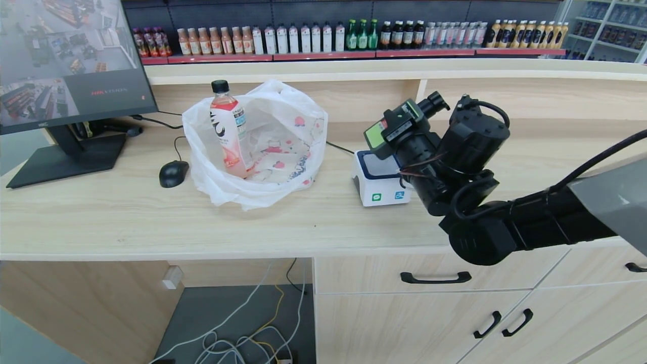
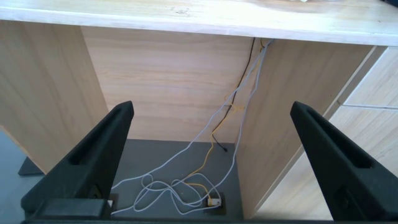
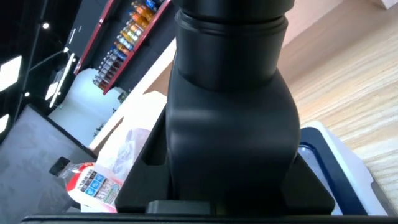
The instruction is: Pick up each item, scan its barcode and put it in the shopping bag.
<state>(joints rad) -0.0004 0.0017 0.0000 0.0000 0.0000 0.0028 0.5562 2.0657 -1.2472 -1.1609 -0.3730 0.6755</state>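
My left pincer [image 2: 212, 107] is in front of the counter [image 1: 101, 212], at about the height of its top, jaws spread wide with nothing between them, facing the open bay where loose cables [image 2: 186, 186] lie on the floor.

Up on the counter, far left, there's the monitor [image 1: 65, 55] on its stand, and a black mouse [image 1: 173, 173] just beside the shopping bag [image 1: 298, 126]. The white bag sits open, and 1 bottle [image 1: 230, 134] with a pink label and black cap is already inside, tilted against the bag's left wall.

Next along, a little apart from the bag, is the white-and-blue scanner [image 1: 379, 184]. My right pincer [image 1: 391, 132] hangs close over the scanner's right side. A dark rounded bulk sits straight in front of that wrist's camera, and this pincer is partly closed, most likely holding something.

Behind the counter, a shelf of bottles [image 1: 323, 38] runs along the wall.
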